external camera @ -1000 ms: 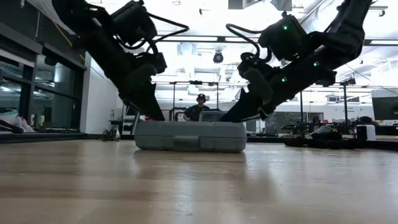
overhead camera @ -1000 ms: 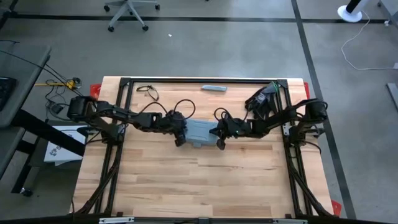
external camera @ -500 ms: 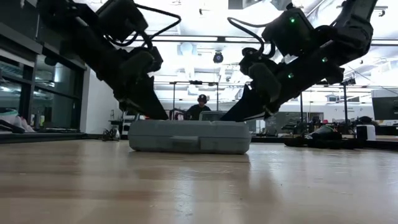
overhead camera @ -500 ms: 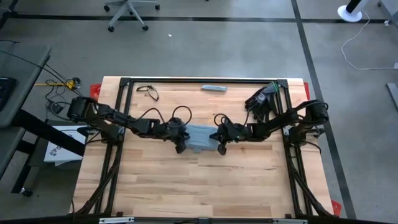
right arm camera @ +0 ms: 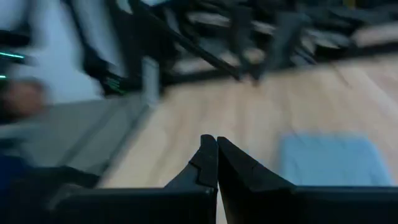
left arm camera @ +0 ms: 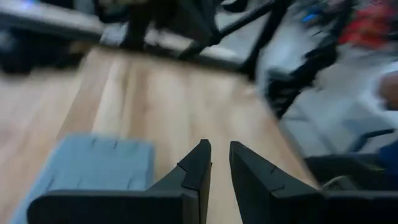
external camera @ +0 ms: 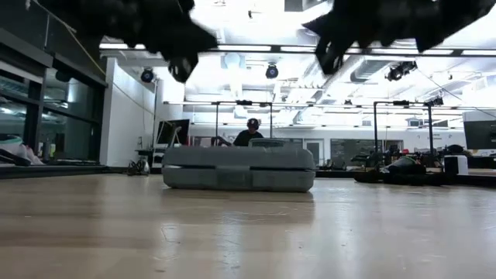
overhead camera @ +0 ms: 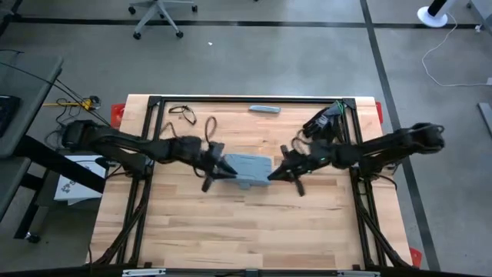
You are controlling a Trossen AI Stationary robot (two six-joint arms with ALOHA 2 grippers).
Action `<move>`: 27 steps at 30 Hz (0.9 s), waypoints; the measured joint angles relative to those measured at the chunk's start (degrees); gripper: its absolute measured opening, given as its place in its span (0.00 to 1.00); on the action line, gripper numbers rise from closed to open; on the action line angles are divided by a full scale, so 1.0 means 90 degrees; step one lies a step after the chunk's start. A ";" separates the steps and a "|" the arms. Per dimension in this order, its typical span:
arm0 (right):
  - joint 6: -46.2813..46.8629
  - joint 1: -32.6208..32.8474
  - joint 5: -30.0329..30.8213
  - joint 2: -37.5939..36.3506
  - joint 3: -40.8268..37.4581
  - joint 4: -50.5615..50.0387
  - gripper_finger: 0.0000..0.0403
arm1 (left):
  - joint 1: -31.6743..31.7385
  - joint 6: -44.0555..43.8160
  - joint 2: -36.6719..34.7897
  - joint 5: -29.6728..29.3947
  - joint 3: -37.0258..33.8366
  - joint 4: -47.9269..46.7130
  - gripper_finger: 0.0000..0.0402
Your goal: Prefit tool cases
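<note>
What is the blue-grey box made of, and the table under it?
The tool case looks like moulded plastic: matte blue-grey with rounded edges. The table looks like wood: pale glued strips with visible grain and a slight sheen.

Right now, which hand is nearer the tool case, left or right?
Too close to call. The left hand is at the tool case's left end, the right hand at its right end. Both are raised above it, touching nothing.

Tool case (overhead camera: 247,168), centre of the frame: blue-grey moulded plastic, matt, with a ribbed front. Table (overhead camera: 231,223): pale wooden planks, smooth, with a slight sheen. Frame (overhead camera: 246,100) along the top edge: black metal.
</note>
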 joint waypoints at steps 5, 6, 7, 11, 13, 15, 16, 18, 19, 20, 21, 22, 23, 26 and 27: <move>0.0046 -0.0175 -0.0110 -0.1251 0.0002 -0.0634 0.00 | 0.0909 0.0027 -0.0811 0.1044 0.0010 -0.0679 0.13; 0.0052 -0.0196 -0.0115 -0.1480 0.0002 -0.0788 0.00 | 0.1144 0.0023 -0.0932 0.1150 0.0010 -0.0996 0.12; 0.0077 -0.0204 -0.0118 -0.1694 0.0002 -0.0922 0.00 | 0.1393 0.0021 -0.1041 0.1238 0.0010 -0.1322 0.12; 0.0092 -0.0201 -0.0116 -0.2441 0.0005 -0.1380 0.00 | 0.2277 0.0005 -0.1419 0.1266 0.0007 -0.2572 0.10; 0.0056 -0.0204 0.0002 -0.2756 0.0001 -0.1602 0.00 | 0.2588 0.0006 -0.1584 0.1266 0.0005 -0.3055 0.09; 0.0062 -0.0224 0.0219 -0.3036 -0.0212 -0.1503 0.00 | 0.2804 -0.0003 -0.1755 0.1278 -0.0012 -0.3271 0.08; 0.0158 -0.0265 0.0313 -0.3176 -0.0423 -0.1390 0.00 | 0.2863 -0.0081 -0.1843 0.1306 -0.0073 -0.3248 0.07; 0.0482 -0.0390 0.0420 -0.3454 -0.0982 -0.0954 0.00 | 0.2944 -0.0325 -0.2022 0.1434 -0.0329 -0.2954 0.06; 0.0705 -0.0458 0.0446 -0.3586 -0.1324 -0.0641 0.00 | 0.2978 -0.0503 -0.2111 0.1541 -0.0526 -0.2684 0.06; 0.0917 -0.0535 0.0458 -0.3714 -0.1668 -0.0265 0.00 | 0.3001 -0.0725 -0.2193 0.1664 -0.0744 -0.2382 0.06; 0.1147 -0.0625 0.0482 -0.3828 -0.2025 0.0171 0.00 | 0.3016 -0.0983 -0.2276 0.1732 -0.0982 -0.2002 0.06; 0.1413 -0.0718 0.0499 -0.3921 -0.2351 0.0648 0.00 | 0.3033 -0.1277 -0.2354 0.1761 -0.1214 -0.1619 0.06; 0.1699 -0.0826 0.0500 -0.3997 -0.2668 0.1123 0.00 | 0.3045 -0.1581 -0.2425 0.1760 -0.1455 -0.1250 0.06; 0.2634 -0.1183 0.0521 -0.4144 -0.3474 0.2431 0.00 | 0.3045 -0.2351 -0.2550 0.1738 -0.2109 -0.0309 0.06; 0.2900 -0.1301 0.0522 -0.4165 -0.3690 0.2736 0.00 | 0.3045 -0.2563 -0.2588 0.1711 -0.2317 -0.0047 0.06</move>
